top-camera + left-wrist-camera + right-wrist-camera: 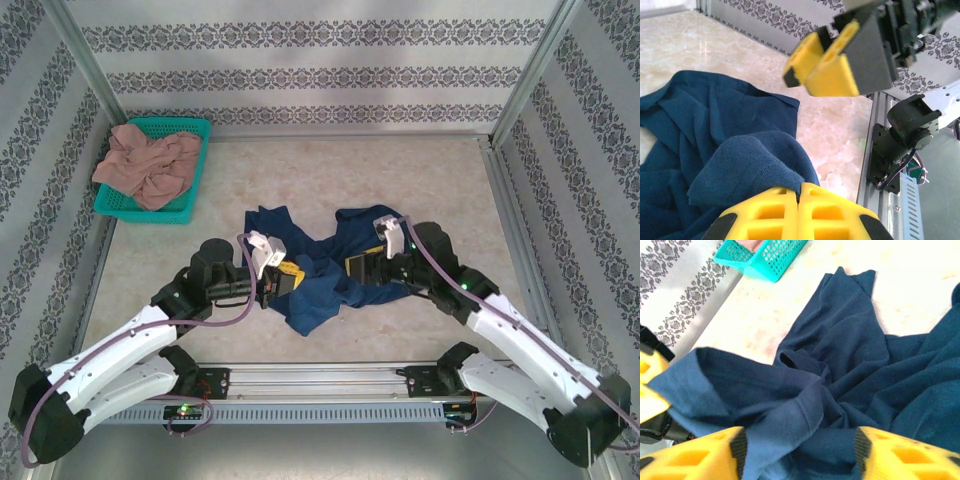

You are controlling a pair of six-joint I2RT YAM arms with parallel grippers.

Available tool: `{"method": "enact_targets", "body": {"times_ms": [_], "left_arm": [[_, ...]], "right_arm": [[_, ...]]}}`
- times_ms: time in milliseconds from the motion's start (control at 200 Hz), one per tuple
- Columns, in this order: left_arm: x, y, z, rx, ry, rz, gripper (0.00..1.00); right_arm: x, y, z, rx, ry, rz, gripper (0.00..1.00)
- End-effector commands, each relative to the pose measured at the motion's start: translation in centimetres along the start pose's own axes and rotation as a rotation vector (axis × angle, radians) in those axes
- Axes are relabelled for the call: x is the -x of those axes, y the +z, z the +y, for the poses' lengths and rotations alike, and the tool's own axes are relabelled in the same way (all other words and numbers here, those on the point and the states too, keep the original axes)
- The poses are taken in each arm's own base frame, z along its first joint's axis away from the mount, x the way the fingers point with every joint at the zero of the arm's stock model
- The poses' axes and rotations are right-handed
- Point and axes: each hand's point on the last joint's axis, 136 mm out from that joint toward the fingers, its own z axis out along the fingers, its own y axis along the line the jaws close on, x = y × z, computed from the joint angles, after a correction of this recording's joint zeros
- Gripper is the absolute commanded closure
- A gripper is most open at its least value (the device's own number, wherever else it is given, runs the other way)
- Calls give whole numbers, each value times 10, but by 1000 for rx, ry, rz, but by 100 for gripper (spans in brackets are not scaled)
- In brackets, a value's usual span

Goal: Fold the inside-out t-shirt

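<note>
Your left gripper (799, 191) pinches the t-shirt (850, 355), bunched around the tabletop's (400, 170) middle; your right gripper (800, 446) stands wide around its cloth.

T-shirt (320, 275): navy knit cloth, matt, soft, creased. Tabletop (400, 170): pale marble-look, smooth, semi-gloss w/ glare. Far-left basket (199, 170): teal plastic mesh, slight sheen. Garment (148, 165) in it: pinkish matt cloth. L gripper (799, 192) fingers (770, 215): yellow moulded plastic, matt. Near rail (320, 378): bare metal.
</note>
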Motion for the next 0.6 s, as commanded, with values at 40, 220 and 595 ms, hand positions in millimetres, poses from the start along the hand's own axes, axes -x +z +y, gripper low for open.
{"method": "enact_targets", "body": {"times_ms": [40,220,595], "left_arm": [[13,-3,-17,-66,122,-70,98],[14,-5,-20,-68,150,-82,98],[9,-9,-7,17,134,-84,98]], "right_arm": [[2,24,5,90,82,151,30],[-10,57,11,221,206,321,21],[32,47,20,262,198,185,100]]}}
